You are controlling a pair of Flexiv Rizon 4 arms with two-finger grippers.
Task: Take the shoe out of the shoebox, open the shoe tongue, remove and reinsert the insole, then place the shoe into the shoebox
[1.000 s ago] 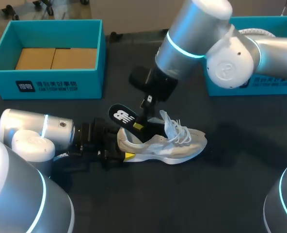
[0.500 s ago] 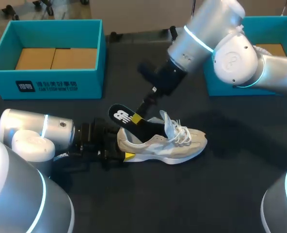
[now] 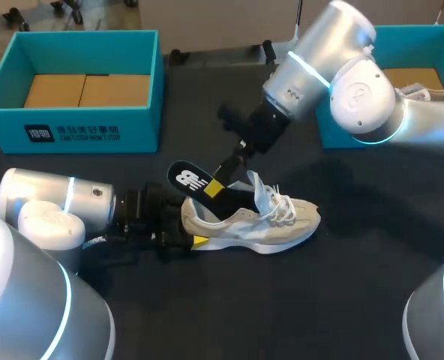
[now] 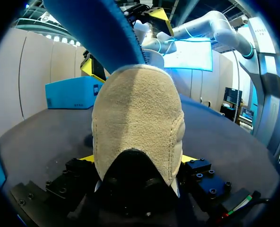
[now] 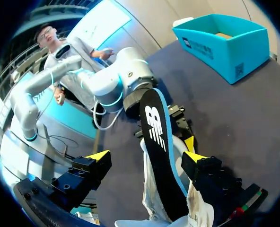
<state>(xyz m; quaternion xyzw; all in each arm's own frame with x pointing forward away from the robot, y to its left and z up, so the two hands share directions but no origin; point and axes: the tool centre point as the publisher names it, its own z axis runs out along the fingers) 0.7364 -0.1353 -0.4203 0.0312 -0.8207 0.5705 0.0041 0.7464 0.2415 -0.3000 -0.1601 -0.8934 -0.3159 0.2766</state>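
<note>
Poking from the shoe (image 3: 282,225) — the insole (image 3: 190,179); one shoebox (image 3: 4,127) holds cardboard (image 3: 87,90).

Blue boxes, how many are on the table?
2. The left shoebox sits at the table's far left; the right shoebox sits at the far right, partly hidden by the right arm.

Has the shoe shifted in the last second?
No. The shoe lies where it was, same gap from the left teal box, heel in the left end effector.
</note>
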